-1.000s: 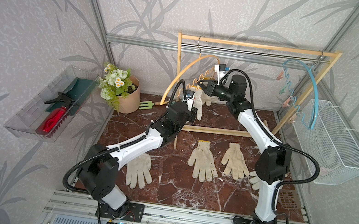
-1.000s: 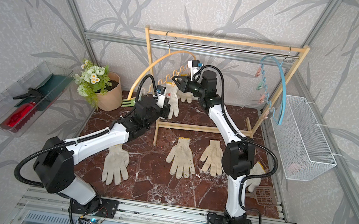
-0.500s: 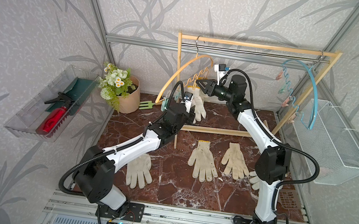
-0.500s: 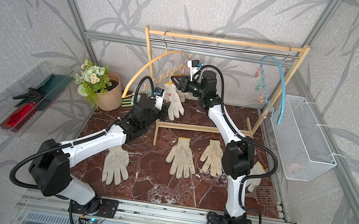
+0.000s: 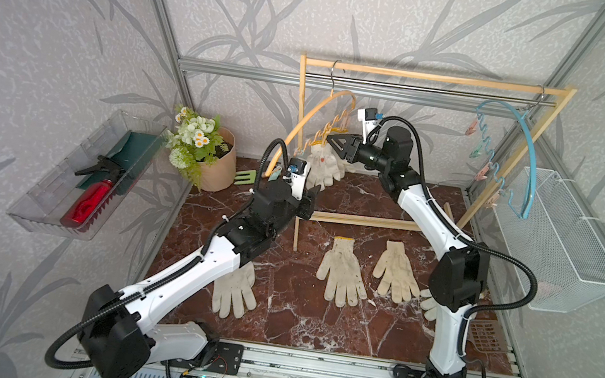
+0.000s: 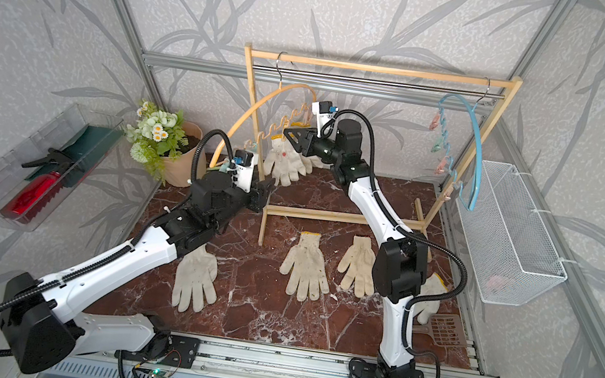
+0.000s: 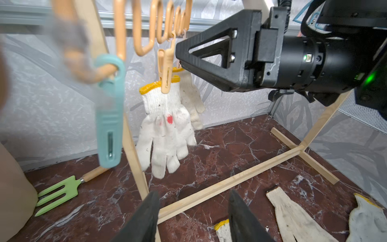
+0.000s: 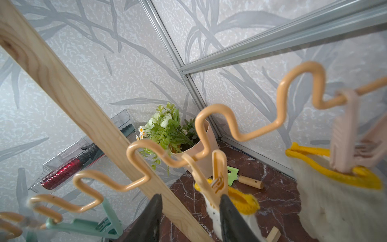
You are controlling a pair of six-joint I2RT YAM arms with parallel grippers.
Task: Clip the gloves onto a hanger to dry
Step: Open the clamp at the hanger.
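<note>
Two gloves (image 7: pixel 163 125) beside rack post (image 7: pixel 134 159)

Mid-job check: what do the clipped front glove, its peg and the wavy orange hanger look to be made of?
Clipped glove: matte knitted yarn, cotton-like; ribbed stitches, yellow-trimmed cuff.
Peg: smooth tan moulded plastic, probably.
Hanger: glossy orange rod, plastic or coated wire; cannot tell which.
</note>
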